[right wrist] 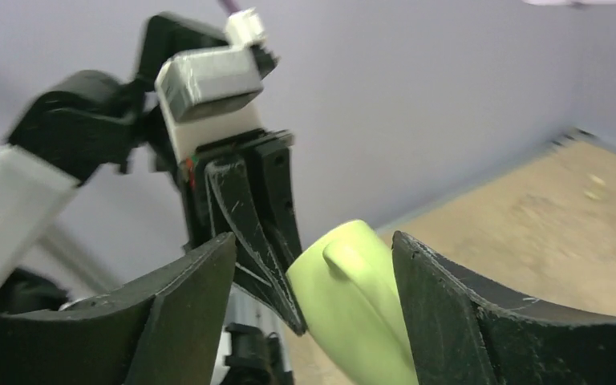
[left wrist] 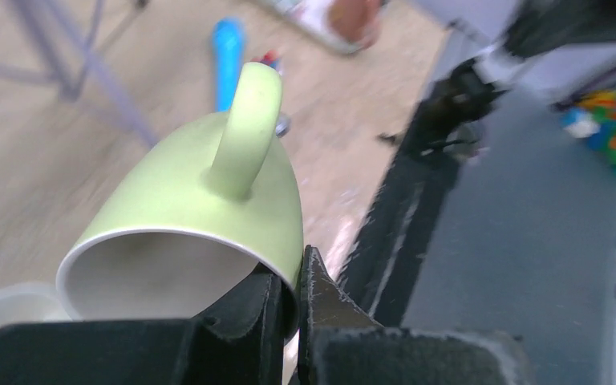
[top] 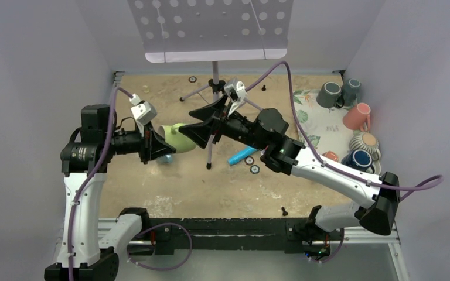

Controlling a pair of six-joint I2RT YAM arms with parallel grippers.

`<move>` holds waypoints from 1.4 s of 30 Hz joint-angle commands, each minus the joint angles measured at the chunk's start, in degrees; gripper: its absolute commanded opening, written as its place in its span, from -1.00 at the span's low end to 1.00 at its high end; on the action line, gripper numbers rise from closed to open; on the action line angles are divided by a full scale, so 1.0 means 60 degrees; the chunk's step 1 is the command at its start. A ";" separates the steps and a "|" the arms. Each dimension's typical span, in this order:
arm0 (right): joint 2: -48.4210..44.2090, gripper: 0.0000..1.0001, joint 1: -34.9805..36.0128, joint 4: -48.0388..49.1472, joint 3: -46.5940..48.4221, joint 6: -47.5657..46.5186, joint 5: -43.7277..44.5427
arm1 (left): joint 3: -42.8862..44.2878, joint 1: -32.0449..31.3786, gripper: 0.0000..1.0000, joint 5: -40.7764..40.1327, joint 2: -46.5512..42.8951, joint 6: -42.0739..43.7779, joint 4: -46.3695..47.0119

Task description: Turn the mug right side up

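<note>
Above the counter (top: pixel 222 193) at nine o'clock, left jaws clench the mug (left wrist: pixel 184 192) by its rim; right jaws stand released. Next probably calls for rolling it mouth-up.

Tan table (top: pixel 170 187), blue stick (top: pixel 241 156), leaf-print cloth (top: pixel 322 126)

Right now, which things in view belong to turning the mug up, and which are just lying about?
In the job:
green mug, held tilted
left gripper, shut on its rim
right gripper, open around it

Lying about:
blue tube
spare mugs at the right
stand
black rings
</note>
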 commanded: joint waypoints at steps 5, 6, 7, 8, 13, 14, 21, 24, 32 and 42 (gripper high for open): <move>-0.0951 0.54 0.0042 -0.3769 0.0252 -0.0651 0.5708 | -0.0109 0.0057 -1.00 -0.7837 -0.0795 0.3422 -0.2337; -0.1078 0.55 0.0039 -0.3981 0.0137 -0.0688 0.6112 | -0.0237 0.0057 -1.00 -0.8555 -0.0806 0.3698 -0.2399; -0.1178 0.57 0.0025 -0.4207 0.0095 -0.0664 0.6571 | -0.0451 0.0090 -1.00 -0.9348 -0.0730 0.3888 -0.2318; -0.1244 0.59 0.0006 -0.4646 0.0121 -0.0558 0.7033 | -0.0672 0.0222 -1.00 -1.0018 -0.0613 0.4018 -0.2155; -0.1487 0.60 -0.0450 -0.6179 0.0152 0.0116 0.8255 | -0.0799 0.1224 -1.00 -1.1307 0.0710 0.4452 -0.1652; -0.1530 0.59 -0.0781 -0.6496 0.0154 0.0649 0.8245 | -0.0730 0.1373 -1.00 -1.1367 0.1111 0.4466 -0.1557; -0.3085 0.56 -0.3653 -0.7064 -0.1740 0.2323 0.7915 | -0.0813 0.2513 -1.00 -1.1301 0.3915 0.4523 -0.0099; -0.3587 0.56 -0.4735 -0.7044 -0.2500 0.2586 0.8079 | -0.1186 0.2620 -1.00 -1.0981 0.4707 0.4575 0.0282; -0.3373 0.55 -0.8615 -0.6539 -0.3287 0.3200 0.7493 | -0.1582 0.2717 -1.00 -1.0293 0.5596 0.4589 0.0635; 0.0240 0.48 -1.2013 -0.5738 -0.0983 0.2982 0.4551 | -0.1594 0.2760 -0.02 -1.0012 0.5097 0.4489 0.0526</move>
